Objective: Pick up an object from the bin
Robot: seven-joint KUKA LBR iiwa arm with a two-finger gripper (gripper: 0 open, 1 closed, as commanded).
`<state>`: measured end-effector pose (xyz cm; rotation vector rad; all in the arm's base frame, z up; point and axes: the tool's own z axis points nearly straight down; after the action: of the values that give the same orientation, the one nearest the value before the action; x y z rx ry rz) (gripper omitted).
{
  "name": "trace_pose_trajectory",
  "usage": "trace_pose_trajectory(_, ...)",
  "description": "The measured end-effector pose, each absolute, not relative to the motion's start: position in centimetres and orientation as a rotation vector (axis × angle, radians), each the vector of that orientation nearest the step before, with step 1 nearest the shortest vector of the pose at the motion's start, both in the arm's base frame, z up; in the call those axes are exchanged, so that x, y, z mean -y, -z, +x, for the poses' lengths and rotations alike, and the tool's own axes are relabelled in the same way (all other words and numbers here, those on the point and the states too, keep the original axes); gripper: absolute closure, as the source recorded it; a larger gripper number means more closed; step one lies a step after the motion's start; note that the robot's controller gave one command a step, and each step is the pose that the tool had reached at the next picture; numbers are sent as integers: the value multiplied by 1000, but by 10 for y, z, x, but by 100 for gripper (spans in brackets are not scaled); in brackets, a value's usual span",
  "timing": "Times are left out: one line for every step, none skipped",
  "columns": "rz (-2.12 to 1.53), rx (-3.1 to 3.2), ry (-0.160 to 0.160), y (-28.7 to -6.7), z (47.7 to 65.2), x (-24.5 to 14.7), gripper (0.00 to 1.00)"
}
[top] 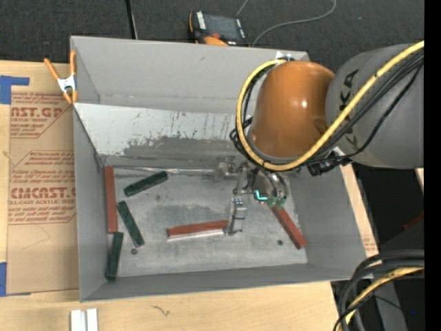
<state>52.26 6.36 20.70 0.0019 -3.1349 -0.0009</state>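
Grey metal bin [172, 74], viewed from above. At 9 o'clock, a long red stick [110, 198] lies along the left wall. Near it lie three dark green sticks: an upper green stick [145, 183] at 10 o'clock, a middle green stick [129, 223] at 8 o'clock, and a corner green stick [114, 255] at 7 o'clock. Just toward 6 o'clock of centre, the central red stick [196, 231] lies almost level on the floor. The end effector [236, 223] stands at its right end; whether it is wide, narrow or gripping cannot be told. At 4 o'clock, a slanted red stick [289, 227] lies by the right wall.
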Motion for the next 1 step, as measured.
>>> trace_pose_trajectory(420, 3110, 1, -67, 499, -89, 0)
